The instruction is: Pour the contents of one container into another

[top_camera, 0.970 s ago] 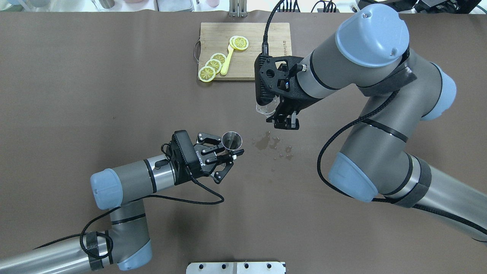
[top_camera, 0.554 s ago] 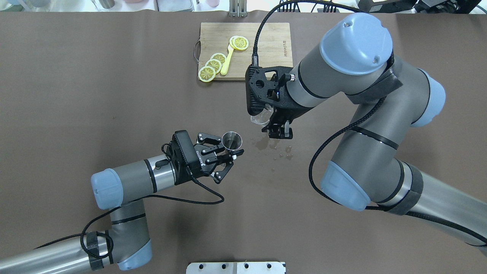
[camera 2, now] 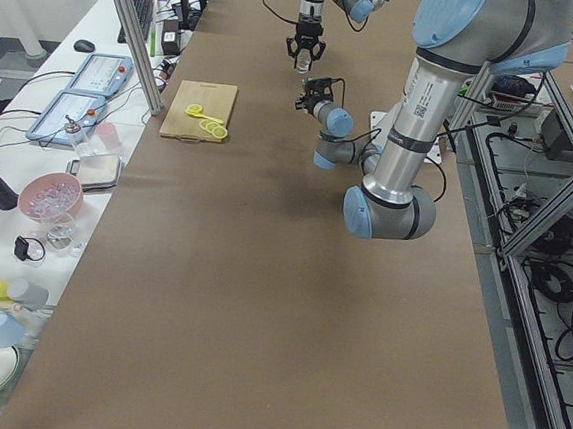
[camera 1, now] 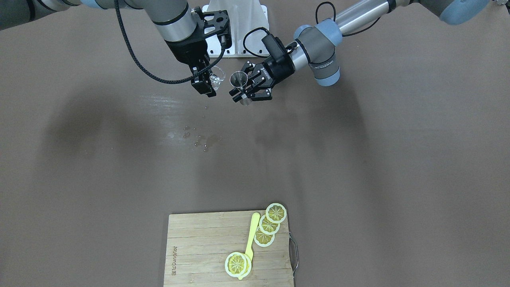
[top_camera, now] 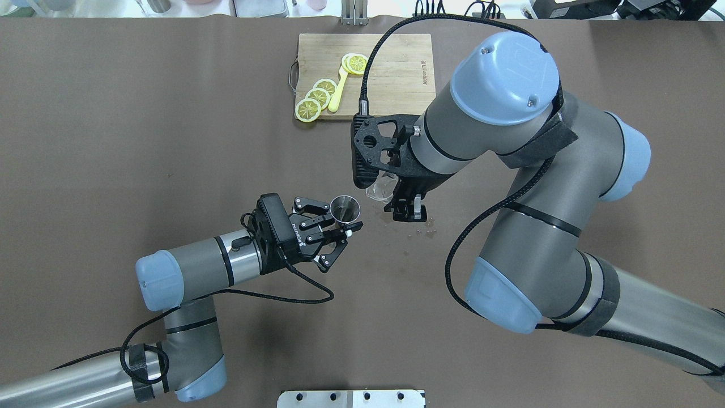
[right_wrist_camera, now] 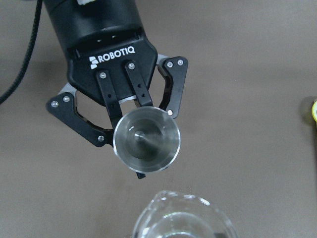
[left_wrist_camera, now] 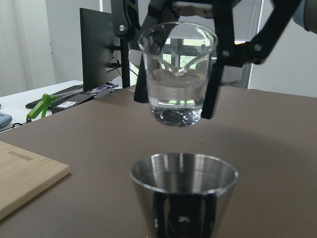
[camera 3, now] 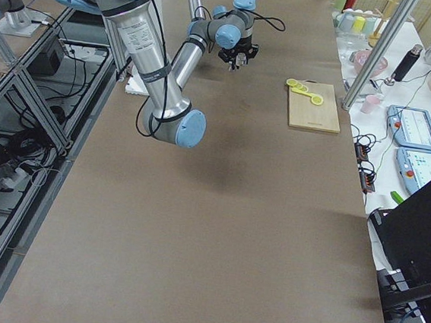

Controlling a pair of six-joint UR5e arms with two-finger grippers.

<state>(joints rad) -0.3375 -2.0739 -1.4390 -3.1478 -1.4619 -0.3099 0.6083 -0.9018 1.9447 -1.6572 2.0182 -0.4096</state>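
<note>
My left gripper (top_camera: 346, 225) is shut on the waist of the steel jigger (top_camera: 345, 208), holding it upright above the table with its dark mouth (right_wrist_camera: 146, 140) facing up. My right gripper (top_camera: 392, 199) is shut on the small clear glass cup (top_camera: 380, 191), which hangs just right of the jigger. In the left wrist view the glass cup (left_wrist_camera: 178, 84) stands upright, part full of clear liquid, a little above and beyond the jigger's rim (left_wrist_camera: 184, 191). From across the table, the glass cup (camera 1: 217, 77) and jigger (camera 1: 238, 79) sit side by side, apart.
Drops of spilled liquid (top_camera: 422, 226) lie on the brown table under the right gripper. A wooden cutting board (top_camera: 396, 68) with lemon slices (top_camera: 317, 96) and a yellow spoon (top_camera: 337, 93) sits at the far side. A metal base plate (top_camera: 351, 398) lies at the near edge.
My right arm has carried the glass cup leftward and nearer, closing on the jigger. The left arm and jigger have stayed still.
</note>
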